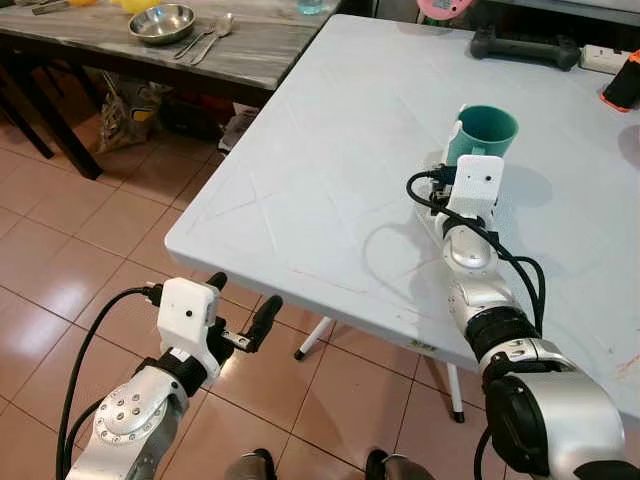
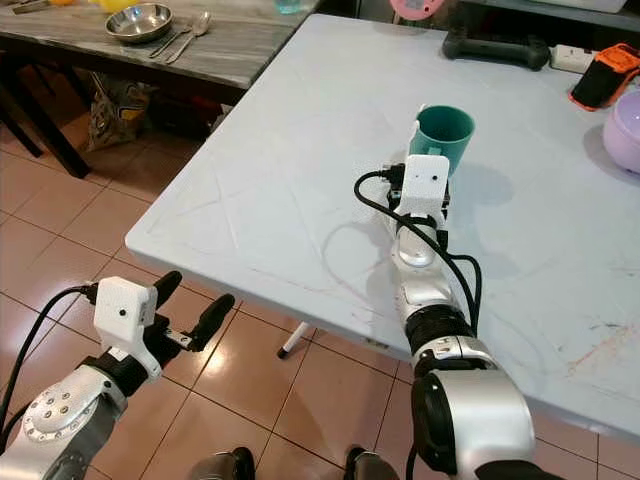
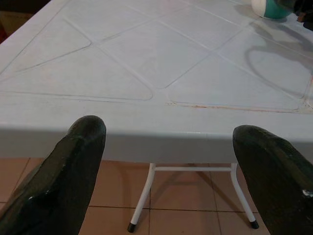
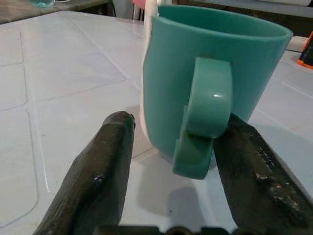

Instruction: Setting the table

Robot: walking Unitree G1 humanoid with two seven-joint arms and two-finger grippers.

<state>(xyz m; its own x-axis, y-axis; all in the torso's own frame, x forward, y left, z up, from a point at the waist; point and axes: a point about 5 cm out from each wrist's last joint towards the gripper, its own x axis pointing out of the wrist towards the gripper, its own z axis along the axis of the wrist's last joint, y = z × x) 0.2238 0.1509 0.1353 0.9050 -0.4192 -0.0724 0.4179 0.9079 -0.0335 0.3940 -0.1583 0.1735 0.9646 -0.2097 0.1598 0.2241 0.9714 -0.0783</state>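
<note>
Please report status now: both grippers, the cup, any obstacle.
Right gripper open at the teal mug, fingers either side of its handle. Mug upright on white table. Left gripper open, in front of table edge, idle. Nothing in the way.

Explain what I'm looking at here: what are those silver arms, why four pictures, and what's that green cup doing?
This is a humanoid robot setting a table. Two pictures come from cameras in its head, looking down at its own silver arms. The other two come from a camera on each wrist, looking along that arm's black fingers. The right pincer reaches over the white table, with its open fingers on either side of the handle of a teal mug that stands upright on the table. The fingers do not look closed on it. The left pincer hangs open before the table's edge, holding nothing. A darker table behind carries a metal bowl and spoons.
</note>
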